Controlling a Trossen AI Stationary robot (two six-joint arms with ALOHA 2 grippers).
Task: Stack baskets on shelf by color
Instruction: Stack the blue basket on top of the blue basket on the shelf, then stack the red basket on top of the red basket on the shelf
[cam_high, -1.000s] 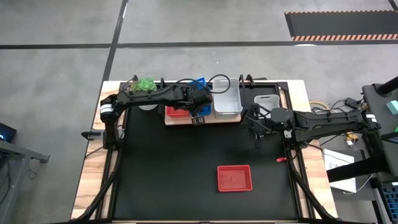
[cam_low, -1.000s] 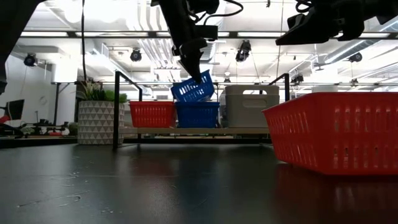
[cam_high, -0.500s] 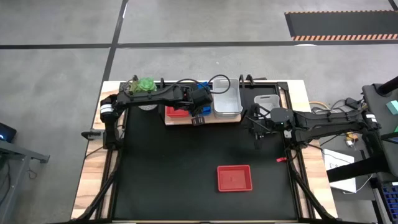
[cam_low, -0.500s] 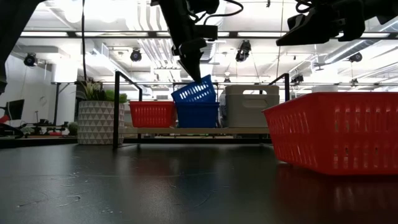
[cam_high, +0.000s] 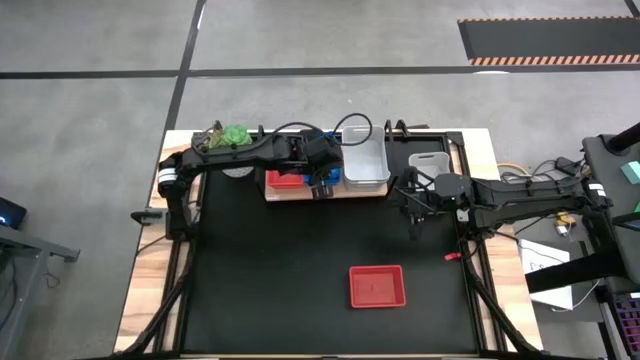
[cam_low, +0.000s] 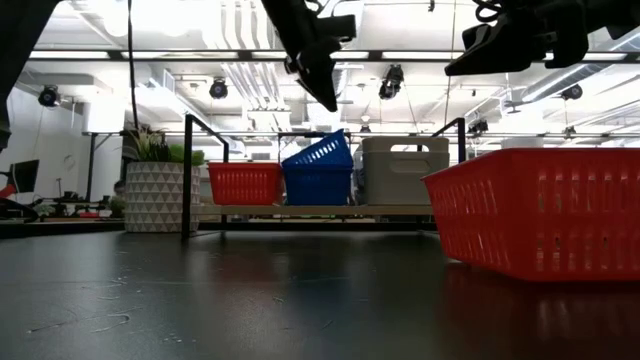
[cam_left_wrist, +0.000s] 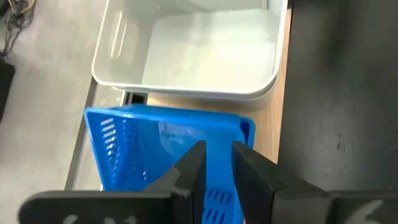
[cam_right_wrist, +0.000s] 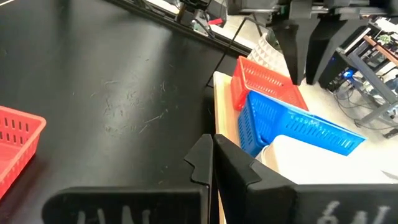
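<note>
On the wooden shelf (cam_high: 300, 196) stand a red basket (cam_high: 282, 181), a blue basket (cam_low: 318, 184) and a whitish-grey basket (cam_high: 365, 162). A second blue basket (cam_low: 320, 152) lies tilted in the lower blue one, one end raised. My left gripper (cam_low: 322, 95) hangs above it, clear of it, its fingers (cam_left_wrist: 186, 171) slightly apart, open. My right gripper (cam_high: 413, 212) waits shut above the table's right side. Another red basket (cam_high: 377, 286) sits on the black tabletop near the front.
A white plant pot (cam_low: 155, 195) stands left of the shelf. A whitish-grey basket (cam_high: 430, 160) lies at the far right corner. A black frame (cam_low: 186, 170) rises around the shelf. Bare black tabletop stretches between the shelf and the front red basket.
My left gripper has let go of the upper blue basket and risen straight above it. The basket has sunk into the lower blue basket and stays tilted, one end up.
</note>
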